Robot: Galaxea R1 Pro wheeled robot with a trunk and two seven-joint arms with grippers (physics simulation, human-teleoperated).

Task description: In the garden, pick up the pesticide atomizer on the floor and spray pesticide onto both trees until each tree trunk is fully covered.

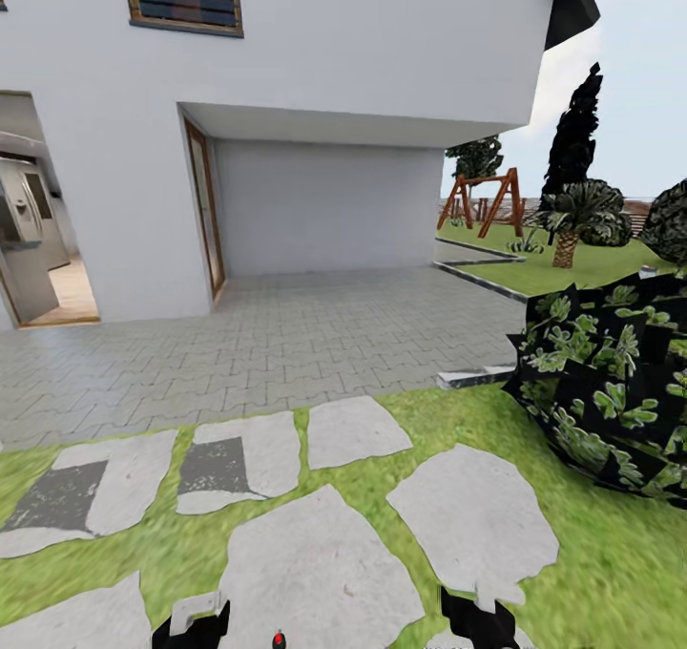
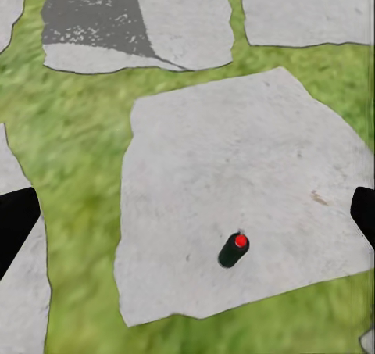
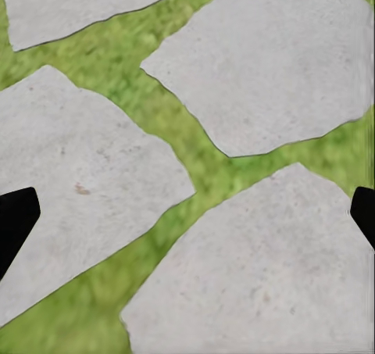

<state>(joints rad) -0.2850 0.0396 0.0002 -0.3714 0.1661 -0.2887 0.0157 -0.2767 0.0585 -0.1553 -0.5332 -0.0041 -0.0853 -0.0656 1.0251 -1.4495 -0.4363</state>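
A: Where's the pesticide atomizer (image 2: 233, 249)?
B: On a grey paving stone (image 2: 234, 174) in grass, below left gripper (image 2: 187, 213).
A: Grippers?
B: Both spread wide, empty; right gripper (image 3: 187, 213) over bare stones. Poised for a top-down grab, probably.

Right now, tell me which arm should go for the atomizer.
Left. The pesticide atomizer lies on a paving stone under the left gripper, between its open jaws. The right gripper sees stones and grass.

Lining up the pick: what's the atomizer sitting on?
The pesticide atomizer lies on a pale grey stepping stone, grass all around the slab. The patch directly beneath the atomizer is covered.
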